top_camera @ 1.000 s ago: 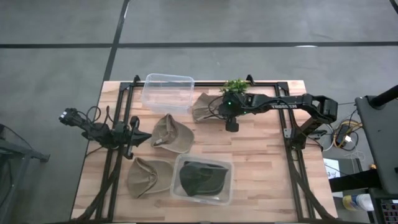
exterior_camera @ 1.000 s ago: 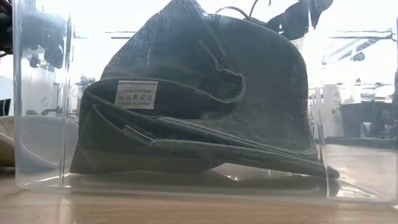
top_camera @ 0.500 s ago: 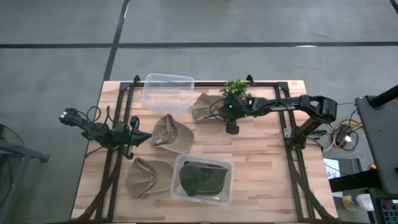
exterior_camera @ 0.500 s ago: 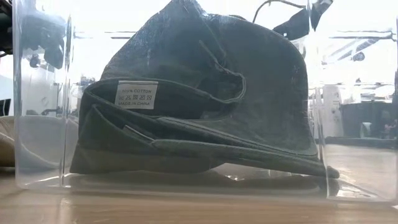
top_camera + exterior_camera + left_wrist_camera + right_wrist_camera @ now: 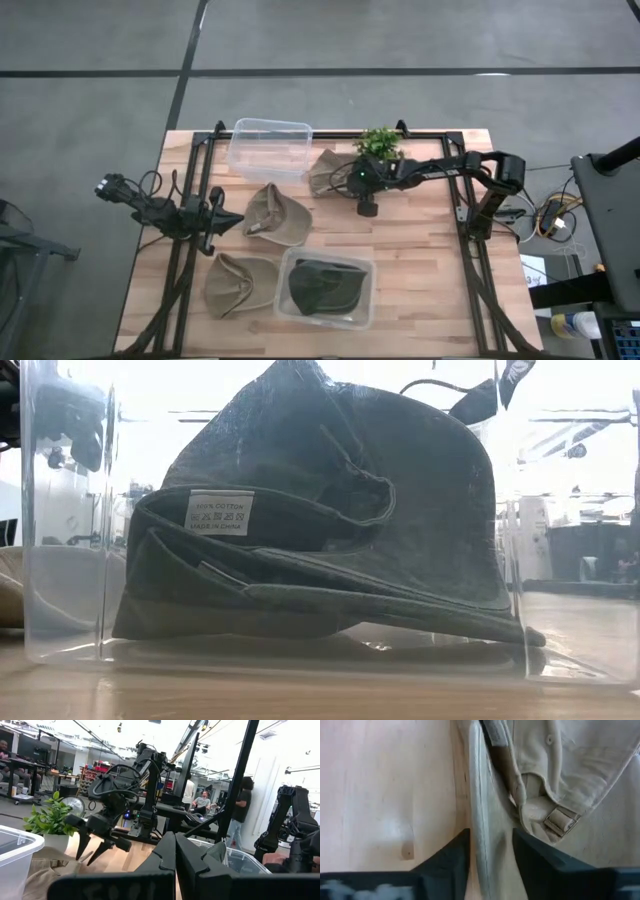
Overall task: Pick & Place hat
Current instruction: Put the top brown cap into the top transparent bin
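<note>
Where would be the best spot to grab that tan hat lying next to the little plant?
Probably its raised edge, taken from straight above. The right gripper is already over the tan hat by the plant, jaws open on either side of a folded ridge of fabric. That ridge stands up off the wooden table, so it offers something thin to pinch, unlike the flat cloth around the buckle strap.

My right gripper (image 5: pixel 352 182) straddles the rear hat's (image 5: pixel 328 172) edge, between the empty bin (image 5: pixel 269 148) and plant (image 5: pixel 379 142).
</note>
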Tool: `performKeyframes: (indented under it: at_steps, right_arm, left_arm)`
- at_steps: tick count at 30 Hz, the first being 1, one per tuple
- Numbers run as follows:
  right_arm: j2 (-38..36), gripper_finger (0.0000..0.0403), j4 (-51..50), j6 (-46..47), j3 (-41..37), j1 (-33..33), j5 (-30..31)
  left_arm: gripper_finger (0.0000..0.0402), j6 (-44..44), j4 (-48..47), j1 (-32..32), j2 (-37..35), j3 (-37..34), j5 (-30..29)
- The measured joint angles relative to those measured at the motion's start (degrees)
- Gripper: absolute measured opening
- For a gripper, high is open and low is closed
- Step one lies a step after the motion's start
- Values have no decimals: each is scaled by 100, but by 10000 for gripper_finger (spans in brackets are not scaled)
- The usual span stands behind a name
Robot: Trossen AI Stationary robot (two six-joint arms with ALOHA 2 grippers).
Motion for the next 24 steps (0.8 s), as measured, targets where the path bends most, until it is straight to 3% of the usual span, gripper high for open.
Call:
performKeyframes:
  at_steps: [6,14,24]
  right_arm:
    - [-47,25,-357,-2,350,1,45]
    - [-45,12,-1805,123,1448,62,566]
    - [-45,10,-3050,66,2677,120,600]
  left_arm:
    - [0,-3,1,0,0,0,0]
    - [0,-7,1,-1,0,0,-2]
    - [0,15,4,0,0,0,-15]
